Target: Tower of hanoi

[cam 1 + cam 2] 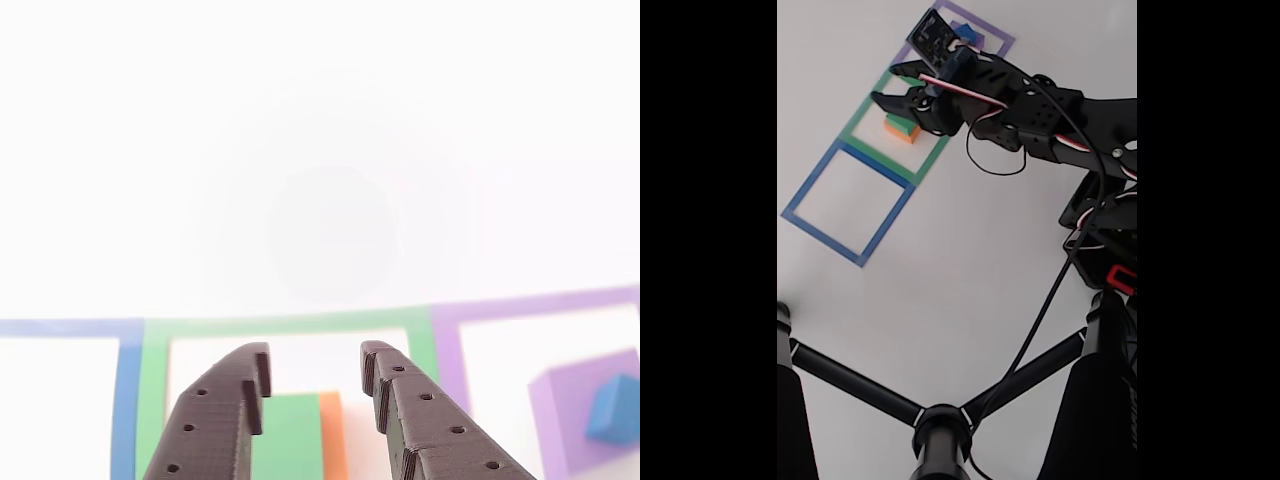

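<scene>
Spread wide, the claw (315,375) is held above the green block (285,435), which is stacked on the orange block (333,435). Off right, the blue block (613,408) is seated on the purple block (570,420).

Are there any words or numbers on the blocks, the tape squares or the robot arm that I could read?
None can be read.
The green block, orange block, purple block and blue block are plain.
The gripper shows holes, no letters.
A red patch on the arm is too small to read.
</scene>
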Motion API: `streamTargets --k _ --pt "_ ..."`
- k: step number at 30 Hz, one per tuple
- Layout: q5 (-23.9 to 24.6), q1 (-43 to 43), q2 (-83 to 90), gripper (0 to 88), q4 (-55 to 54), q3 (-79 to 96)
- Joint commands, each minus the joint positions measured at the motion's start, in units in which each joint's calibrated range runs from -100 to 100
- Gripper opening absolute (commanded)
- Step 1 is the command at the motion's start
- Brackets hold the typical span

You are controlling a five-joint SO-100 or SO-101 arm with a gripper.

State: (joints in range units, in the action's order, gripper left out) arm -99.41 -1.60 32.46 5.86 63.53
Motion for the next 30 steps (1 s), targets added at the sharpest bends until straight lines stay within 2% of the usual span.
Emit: streamTargets --k 1,9,17,21,30 --pt "-0.6 -2.4 13.1 0.1 22.8 -4.4" --pt "-0.6 -3.6 22.7 0.1 61.9 -28.2" --pt "-0.6 -6.2 19.6 0.1 86.4 -57.1" --pt "-0.6 -10.0 14.7 0.1 94.1 -68.7" --pt "-0.6 -16.2 14.5 2.0 94.1 -67.6"
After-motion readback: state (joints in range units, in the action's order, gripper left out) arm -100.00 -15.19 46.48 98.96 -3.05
